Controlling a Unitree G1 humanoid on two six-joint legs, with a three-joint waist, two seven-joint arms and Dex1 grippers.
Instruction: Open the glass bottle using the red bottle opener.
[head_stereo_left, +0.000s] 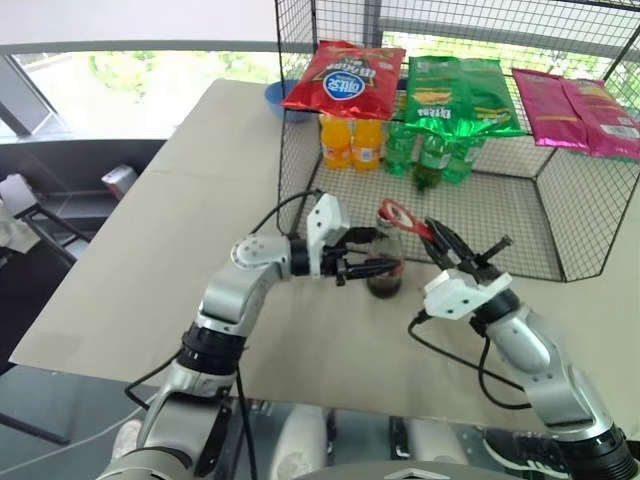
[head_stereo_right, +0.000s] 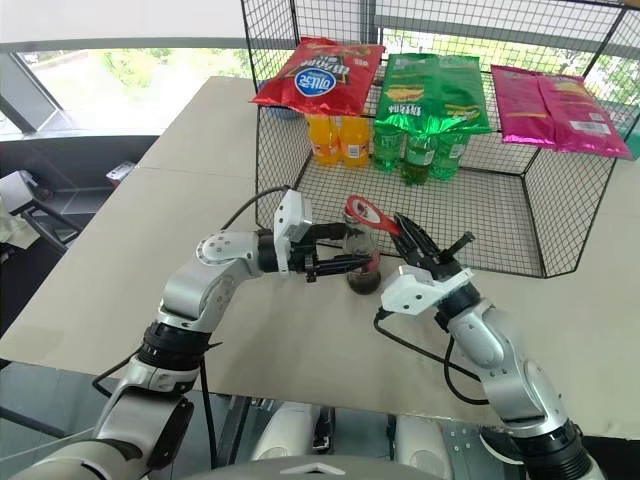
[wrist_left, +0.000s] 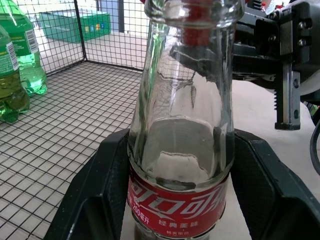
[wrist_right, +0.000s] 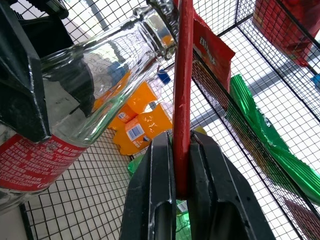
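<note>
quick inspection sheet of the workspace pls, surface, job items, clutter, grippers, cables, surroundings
surface: beige table, bare near the arms
job's things: glass bottle upright on the table; red bottle opener, its loop at the bottle's top
clutter: wire basket with orange soda bottles, green bottles; red chip bag, green bags, pink bags on its rim
grippers: left gripper clasps the bottle; right gripper shut on the opener
cables: black cables along both arms
surroundings: windows behind

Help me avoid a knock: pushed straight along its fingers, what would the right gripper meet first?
Probably the glass bottle: the red bottle opener in the right gripper already reaches its top.
</note>
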